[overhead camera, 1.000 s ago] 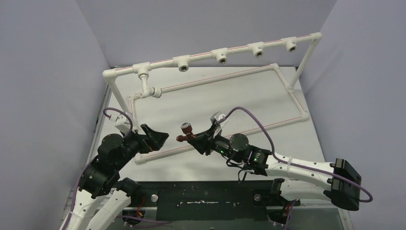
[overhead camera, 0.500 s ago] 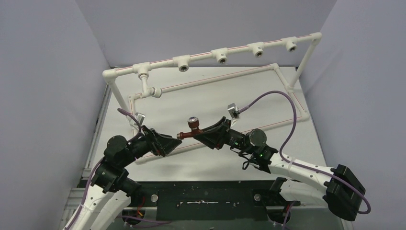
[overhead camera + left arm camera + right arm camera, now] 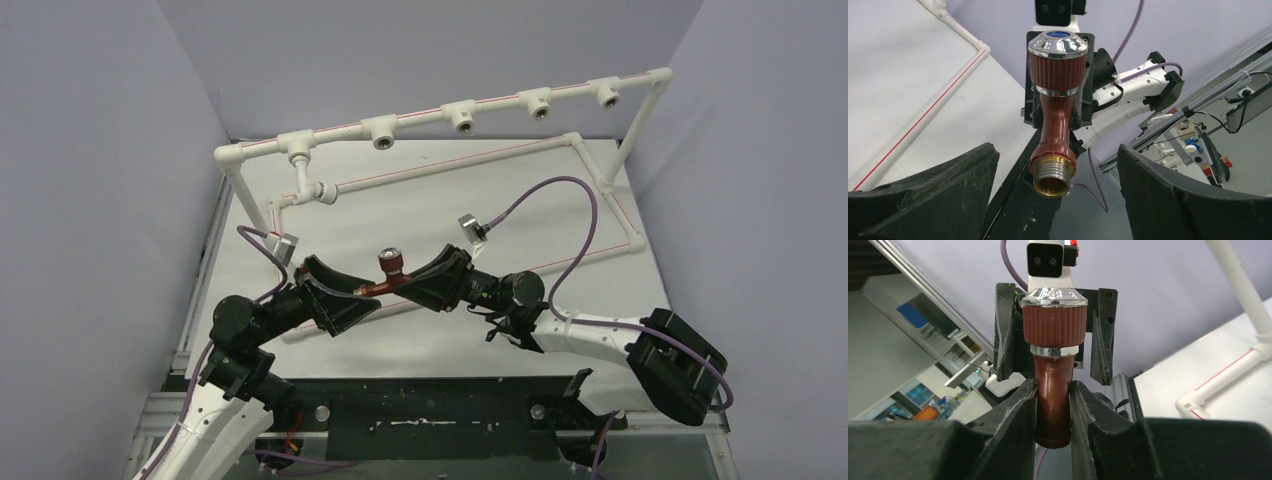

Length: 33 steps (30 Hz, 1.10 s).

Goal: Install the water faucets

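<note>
A dark reddish-brown faucet (image 3: 389, 274) with a chrome-capped ribbed knob hangs above the table's middle. My right gripper (image 3: 1054, 390) is shut on its smooth spout end, and the knob (image 3: 1054, 320) stands up beyond the fingers. In the left wrist view the faucet's brass threaded end (image 3: 1052, 176) points at the camera. It sits between the wide-apart fingers of my left gripper (image 3: 1056, 155) and touches neither finger. From above, the left gripper (image 3: 366, 295) meets the right gripper (image 3: 418, 285) head-on, with the faucet between them.
A white pipe frame (image 3: 330, 188) stands on the table behind the arms. Its raised top rail carries several tee sockets (image 3: 462, 119) facing forward. The frame's base pipe (image 3: 620, 215) outlines the far half of the table. Purple cables arc above the right arm.
The right arm has turned the faucet so the threaded end points at the left gripper. The left gripper has advanced rightward until its open fingers flank that end.
</note>
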Each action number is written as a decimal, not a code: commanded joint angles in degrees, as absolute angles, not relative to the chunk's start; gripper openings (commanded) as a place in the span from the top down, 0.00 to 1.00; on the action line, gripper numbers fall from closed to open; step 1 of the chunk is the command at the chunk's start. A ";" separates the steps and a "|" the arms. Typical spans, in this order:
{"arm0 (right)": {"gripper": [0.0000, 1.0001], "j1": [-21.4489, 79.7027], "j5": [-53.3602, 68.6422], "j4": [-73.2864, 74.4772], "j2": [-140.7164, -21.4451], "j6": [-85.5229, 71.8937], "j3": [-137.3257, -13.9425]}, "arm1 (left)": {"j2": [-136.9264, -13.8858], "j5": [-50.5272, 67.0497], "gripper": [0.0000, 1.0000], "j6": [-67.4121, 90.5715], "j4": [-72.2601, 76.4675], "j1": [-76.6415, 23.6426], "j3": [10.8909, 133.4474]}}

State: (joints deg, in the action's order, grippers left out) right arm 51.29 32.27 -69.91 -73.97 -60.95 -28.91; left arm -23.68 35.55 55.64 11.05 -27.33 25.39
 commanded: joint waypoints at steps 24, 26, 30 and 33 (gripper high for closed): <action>1.00 52.30 29.71 -74.22 -72.36 -58.86 -30.63 | -24.67 38.32 0.81 58.79 20.33 -27.51 25.05; 1.00 52.47 29.62 -73.81 -72.33 -58.52 -30.71 | -24.98 38.36 0.99 58.65 20.19 -27.51 25.05; 1.00 52.83 30.17 -72.83 -72.35 -57.69 -30.95 | -25.68 38.12 1.00 58.54 19.75 -27.51 25.18; 1.00 52.92 30.28 -71.28 -71.67 -56.12 -30.94 | -25.85 38.32 1.00 58.46 19.64 -27.51 25.22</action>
